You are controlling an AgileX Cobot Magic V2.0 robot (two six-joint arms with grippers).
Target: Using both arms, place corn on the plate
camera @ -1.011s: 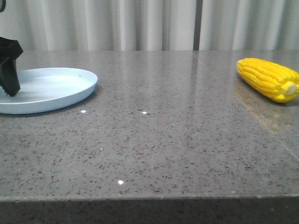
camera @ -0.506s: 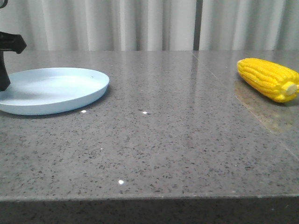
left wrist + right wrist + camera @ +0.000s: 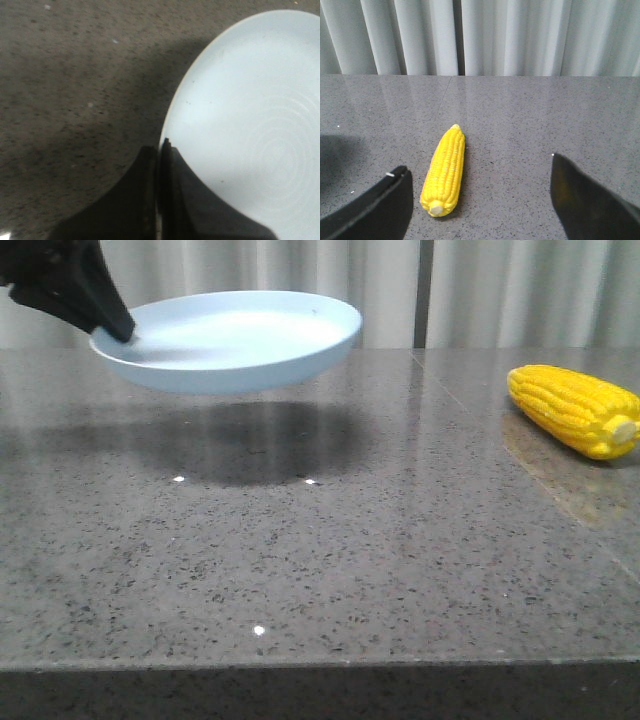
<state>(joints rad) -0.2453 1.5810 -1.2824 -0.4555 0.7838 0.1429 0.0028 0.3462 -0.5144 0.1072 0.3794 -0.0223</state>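
Note:
The pale blue plate (image 3: 235,340) hangs in the air above the table, left of centre, with its shadow on the table below. My left gripper (image 3: 118,332) is shut on the plate's left rim; in the left wrist view the fingers (image 3: 159,150) pinch the rim of the plate (image 3: 250,125). The yellow corn (image 3: 575,410) lies on the table at the far right, stub end toward the front. In the right wrist view the corn (image 3: 445,170) lies just ahead of my right gripper (image 3: 480,175), nearer its left finger. That gripper is open and empty.
The grey speckled table (image 3: 350,540) runs to a front edge near the bottom of the front view. Pale curtains (image 3: 300,290) hang behind the table.
The plate has left the table: my left gripper has lifted it up and moved it right. The corn has not moved.

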